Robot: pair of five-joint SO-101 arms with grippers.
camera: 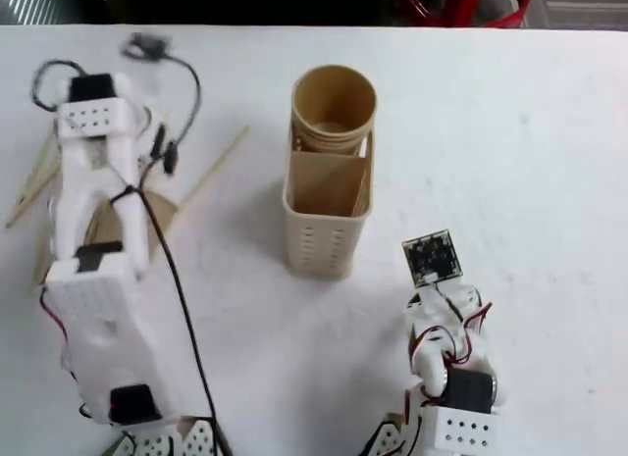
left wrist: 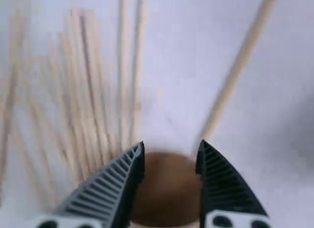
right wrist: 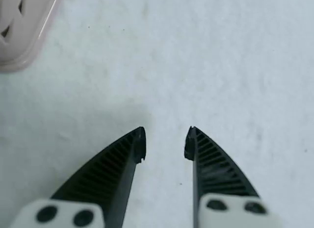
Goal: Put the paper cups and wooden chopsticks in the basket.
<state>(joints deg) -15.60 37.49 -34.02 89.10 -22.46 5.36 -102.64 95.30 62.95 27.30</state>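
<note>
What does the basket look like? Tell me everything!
The basket is beige, plastic-looking, tall and boxy, with rows of small holes in its wall. A divider splits it into two compartments. It stands upright on the table. A stack of paper cups sits in the far compartment.

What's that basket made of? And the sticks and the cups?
The basket looks like beige plastic with a matte finish: smooth moulded walls with neat rows of holes. The chopsticks look like bare pale wood, thin and straight, with no shine. The cups seem to be brown paper, with thin rims nested together; any coating can't be told.
</note>
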